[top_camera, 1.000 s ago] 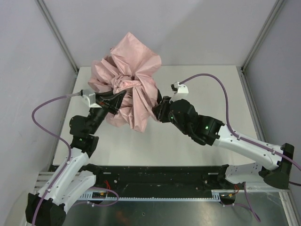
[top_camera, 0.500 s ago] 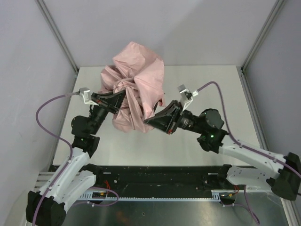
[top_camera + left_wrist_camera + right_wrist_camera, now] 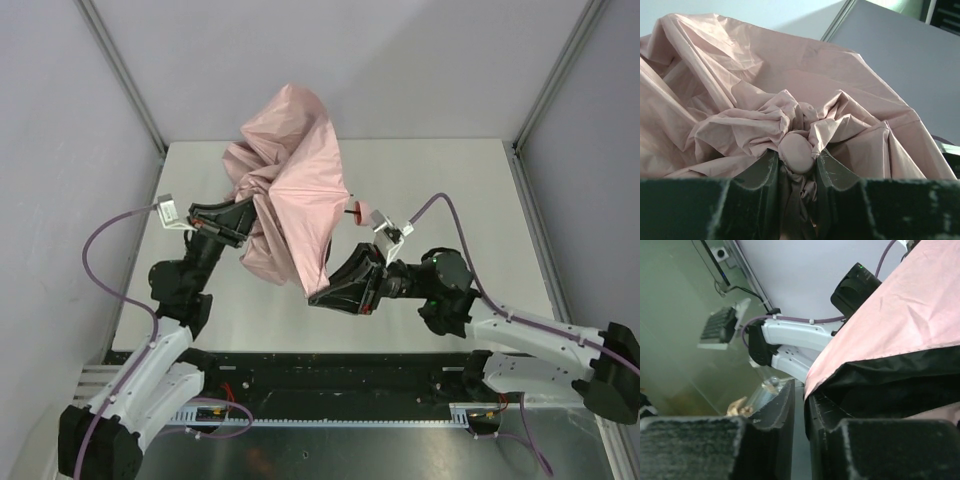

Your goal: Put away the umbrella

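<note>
Left hand [image 3: 797, 167] clamps the umbrella [image 3: 300, 200] at its crown [image 3: 796, 152], right hand [image 3: 801, 407] pinches the hem [image 3: 880, 359]; fabric looks limp, light, slippery.

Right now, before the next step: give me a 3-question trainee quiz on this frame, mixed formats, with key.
1. True or false: the pale pink fabric folding umbrella is neatly rolled shut.
2. What is the left gripper shut on? A) the round pink cap at the canopy's top, with bunched fabric; B) a black shaft; C) nothing.
3. Fill in: the right gripper pinches the canopy's ____, where the dark lining shows beneath the pink.

Key: 1 false, the canopy is loose and crumpled, held up between both arms; 2 A; 3 edge.
</note>
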You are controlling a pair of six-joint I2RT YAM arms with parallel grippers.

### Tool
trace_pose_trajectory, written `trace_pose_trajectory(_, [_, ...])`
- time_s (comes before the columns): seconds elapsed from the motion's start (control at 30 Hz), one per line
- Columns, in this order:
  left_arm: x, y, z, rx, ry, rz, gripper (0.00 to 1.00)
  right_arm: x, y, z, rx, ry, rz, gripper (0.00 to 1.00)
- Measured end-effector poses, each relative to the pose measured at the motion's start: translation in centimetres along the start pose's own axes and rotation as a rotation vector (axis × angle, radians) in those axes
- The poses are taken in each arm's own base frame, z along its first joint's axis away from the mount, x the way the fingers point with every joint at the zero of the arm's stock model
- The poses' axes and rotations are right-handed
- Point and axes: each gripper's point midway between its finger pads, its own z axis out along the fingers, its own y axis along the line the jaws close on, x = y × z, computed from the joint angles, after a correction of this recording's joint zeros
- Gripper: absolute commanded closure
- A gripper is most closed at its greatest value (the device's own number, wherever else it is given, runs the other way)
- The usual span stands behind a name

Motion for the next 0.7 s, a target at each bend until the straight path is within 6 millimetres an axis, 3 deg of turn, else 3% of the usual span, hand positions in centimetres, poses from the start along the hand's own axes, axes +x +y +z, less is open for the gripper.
trace_pose_trajectory(0.1, [0.0, -0.1, 0.2, 0.022, -0.007, -0.037, 1.00, 0.1, 0.5, -0.4, 0.018, 0.019, -0.045, 0.96])
trace_pose_trajectory(0.23, [0.6, -0.2, 0.1, 0.046, 0.004, -0.076, 1.00, 1.6, 0.5, 0.9, 0.013, 0.035, -0.026, 0.99])
trace_pose_trajectory(0.33, [0.9, 0.0, 0.0, 0.048, 0.007, -0.102, 1.00, 3.8, -1.1, 2.4, 0.081, 0.043, -0.002, 0.69])
trace_pose_trajectory(0.47, [0.9, -0.1, 0.1, 0.051, 0.002, -0.135, 1.00, 6.4, -4.8, 3.4, 0.255, 0.044, 0.002, 0.51])
trace_pose_trajectory(0.57, [1.0, 0.0, 0.2, 0.051, 0.004, -0.158, 1.00, 7.6, -8.4, 2.8, 0.415, 0.086, -0.019, 0.41])
trace_pose_trajectory(0.67, [1.2, 0.1, 0.1, 0.051, 0.015, -0.161, 1.00, 7.6, -10.2, 1.3, 0.530, 0.173, -0.041, 0.10])
trace_pose_trajectory(0.7, [1.4, 0.2, 0.0, 0.052, 0.023, -0.160, 1.00, 7.5, -10.0, 0.7, 0.551, 0.207, -0.047, 0.05])
